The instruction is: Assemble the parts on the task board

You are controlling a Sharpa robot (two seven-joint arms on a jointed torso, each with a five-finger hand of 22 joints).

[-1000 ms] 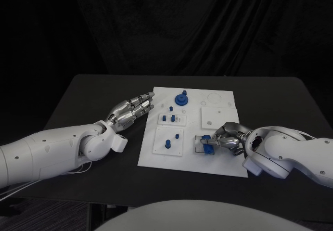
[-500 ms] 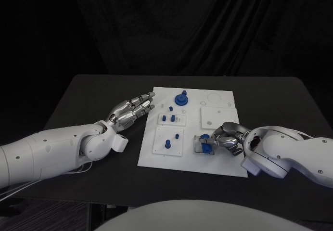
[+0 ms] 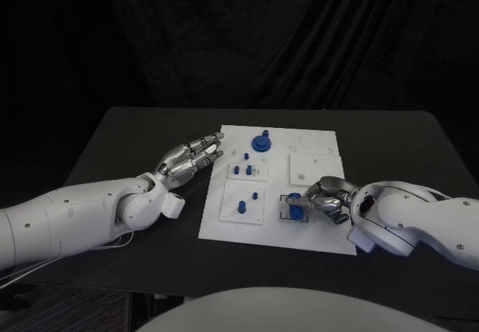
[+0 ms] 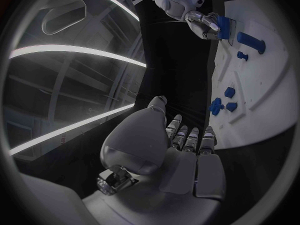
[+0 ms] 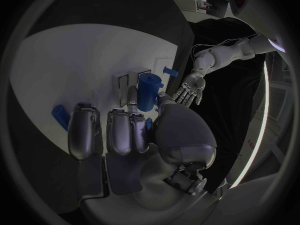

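The white task board [image 3: 318, 234] lies in the middle of the table. My right hand [image 3: 327, 196] is over the board's near right corner and pinches a blue cylindrical part [image 3: 295, 205] between thumb and fingers, over a small square recess. In the right wrist view that blue part [image 5: 148, 91] stands upright against the board by the thumb. My left hand [image 3: 190, 159] lies flat with its fingers apart at the board's left edge and holds nothing. The left wrist view shows the left hand [image 4: 181, 145] beside the board [image 4: 269, 100], and across it the right hand [image 4: 201, 23].
A blue gear with a peg [image 3: 261, 142] stands at the board's far edge. Small blue pieces [image 3: 243, 168] sit in one oblong plate, two pegs [image 3: 246, 203] in the plate nearer me. A loose blue piece [image 5: 60, 116] lies by my right fingers. Black table surrounds the board.
My right hand has shifted slightly left with the blue part, which is still over the recess. The left hand has not moved.
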